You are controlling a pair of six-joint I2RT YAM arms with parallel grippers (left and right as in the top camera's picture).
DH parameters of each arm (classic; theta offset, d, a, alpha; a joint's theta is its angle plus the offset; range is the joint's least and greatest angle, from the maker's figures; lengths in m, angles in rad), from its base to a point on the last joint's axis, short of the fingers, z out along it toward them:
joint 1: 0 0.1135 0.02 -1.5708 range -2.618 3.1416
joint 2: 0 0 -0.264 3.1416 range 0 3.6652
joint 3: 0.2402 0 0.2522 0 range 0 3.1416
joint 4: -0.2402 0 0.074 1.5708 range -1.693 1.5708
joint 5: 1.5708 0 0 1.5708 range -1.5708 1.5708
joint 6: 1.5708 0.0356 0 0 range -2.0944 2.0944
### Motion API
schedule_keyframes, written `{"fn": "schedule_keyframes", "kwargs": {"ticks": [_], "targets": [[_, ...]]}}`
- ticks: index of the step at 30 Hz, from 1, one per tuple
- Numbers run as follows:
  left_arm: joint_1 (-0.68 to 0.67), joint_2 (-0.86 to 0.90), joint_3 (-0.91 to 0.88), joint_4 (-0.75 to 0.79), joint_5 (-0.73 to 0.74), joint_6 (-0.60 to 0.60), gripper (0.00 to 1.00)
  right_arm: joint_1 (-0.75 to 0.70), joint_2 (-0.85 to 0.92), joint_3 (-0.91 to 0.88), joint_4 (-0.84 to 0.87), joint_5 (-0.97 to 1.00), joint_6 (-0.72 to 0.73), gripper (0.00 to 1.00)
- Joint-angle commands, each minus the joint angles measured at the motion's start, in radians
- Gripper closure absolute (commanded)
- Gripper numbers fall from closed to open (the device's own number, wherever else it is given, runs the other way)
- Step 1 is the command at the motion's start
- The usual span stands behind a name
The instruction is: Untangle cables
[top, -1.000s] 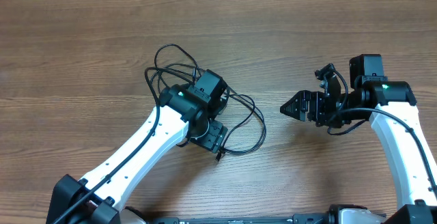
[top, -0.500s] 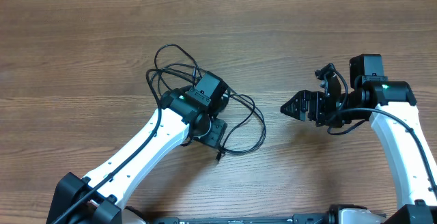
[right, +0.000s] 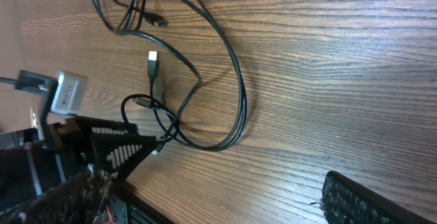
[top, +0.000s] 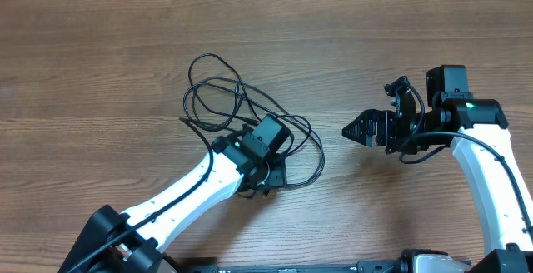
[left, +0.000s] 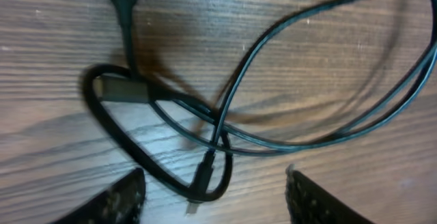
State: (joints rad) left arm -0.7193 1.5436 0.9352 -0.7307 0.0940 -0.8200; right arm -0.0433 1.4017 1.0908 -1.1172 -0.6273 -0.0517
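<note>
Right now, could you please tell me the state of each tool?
Left tool: open, not gripping the cables.
Right tool: open, empty.

One tangle of thin black cables [left: 218, 123] sits mid-frame in the overhead view; how many separate cords it holds cannot be told. Three plug ends [left: 123, 91] show in the left wrist view. There are two arms, the left arm [top: 183, 194] and the right arm [top: 487, 173]. There are two grippers, the left gripper [left: 215, 207] and the right gripper [top: 350, 131]. There is one table [top: 83, 57].
</note>
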Motion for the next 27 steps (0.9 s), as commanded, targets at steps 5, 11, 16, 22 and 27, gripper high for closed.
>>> {"fn": "schedule_keyframes", "kwargs": {"ticks": [5,11,16,22,27], "targets": [[-0.005,-0.006,-0.04,0.085,-0.049,-0.138,0.55,0.003,0.005,0.014,0.008,0.0,-0.001,0.0],[-0.014,-0.006,-0.056,0.079,-0.079,-0.139,0.58,0.003,0.005,0.014,0.008,0.01,-0.001,0.0],[-0.014,-0.006,-0.074,0.103,-0.078,-0.165,0.84,0.003,0.005,0.014,0.002,0.009,0.0,0.0],[-0.007,-0.007,-0.076,0.192,-0.019,-0.162,0.96,0.003,0.005,0.014,-0.016,0.004,0.003,0.0],[0.021,-0.015,-0.019,0.266,0.145,-0.124,0.96,0.003,0.005,0.014,-0.014,-0.003,0.03,0.0]]}}
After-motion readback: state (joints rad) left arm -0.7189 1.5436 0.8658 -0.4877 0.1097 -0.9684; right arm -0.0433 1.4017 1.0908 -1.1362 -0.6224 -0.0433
